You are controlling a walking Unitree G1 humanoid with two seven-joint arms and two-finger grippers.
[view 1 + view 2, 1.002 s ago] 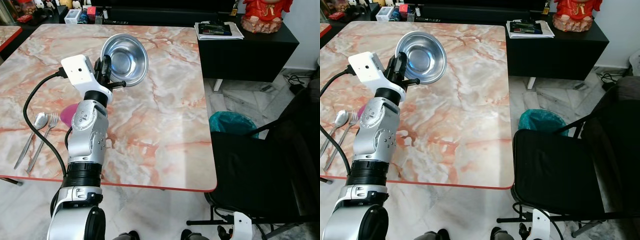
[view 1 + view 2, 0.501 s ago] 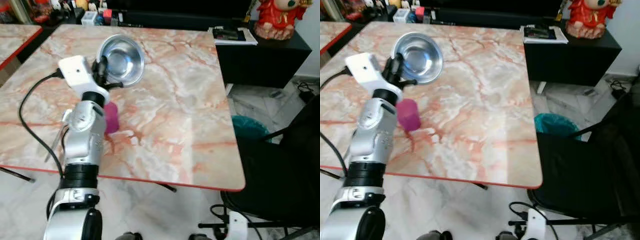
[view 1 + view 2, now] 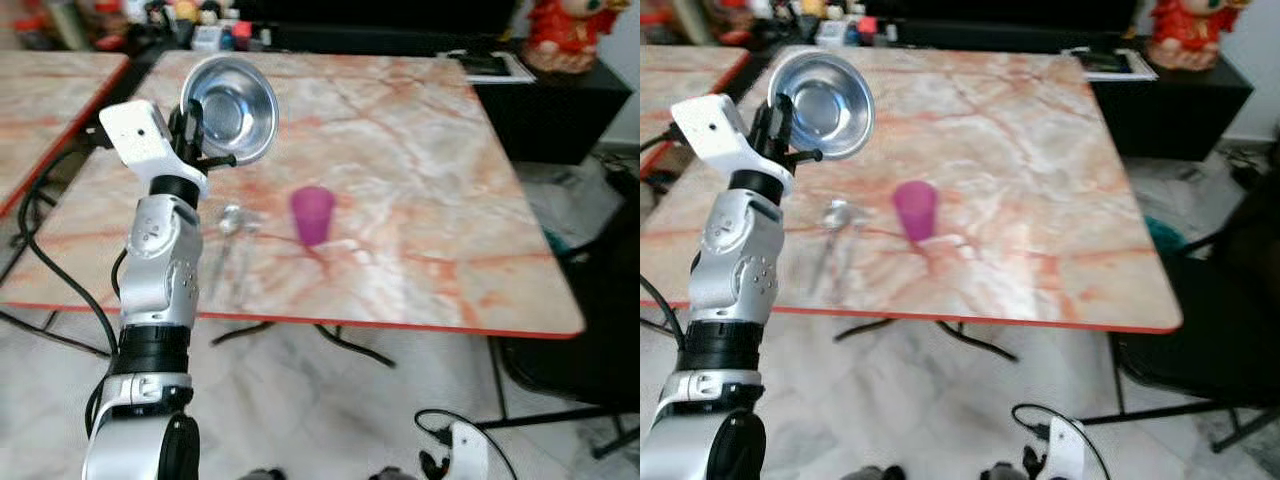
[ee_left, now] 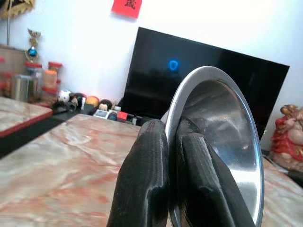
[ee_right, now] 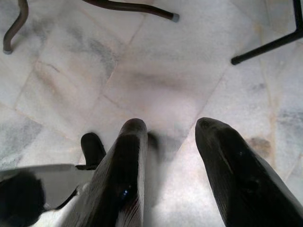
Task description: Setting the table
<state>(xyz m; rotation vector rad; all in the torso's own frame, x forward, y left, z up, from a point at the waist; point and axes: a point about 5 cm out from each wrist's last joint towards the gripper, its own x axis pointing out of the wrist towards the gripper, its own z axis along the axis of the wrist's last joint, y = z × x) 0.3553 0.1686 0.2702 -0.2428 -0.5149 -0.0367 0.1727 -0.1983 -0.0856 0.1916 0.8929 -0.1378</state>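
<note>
The left gripper (image 4: 173, 156) is pinched tight on the rim of the shiny steel bowl (image 3: 231, 96), held up on edge above the pink-veined marble table (image 3: 420, 170). The spoon and fork (image 3: 232, 238) plus the purple plastic cup (image 3: 312, 214) lie below, toward the robot, so setting it down looks like a lower-and-level move. The right gripper (image 5: 168, 142) hangs spread over the floor.
</note>
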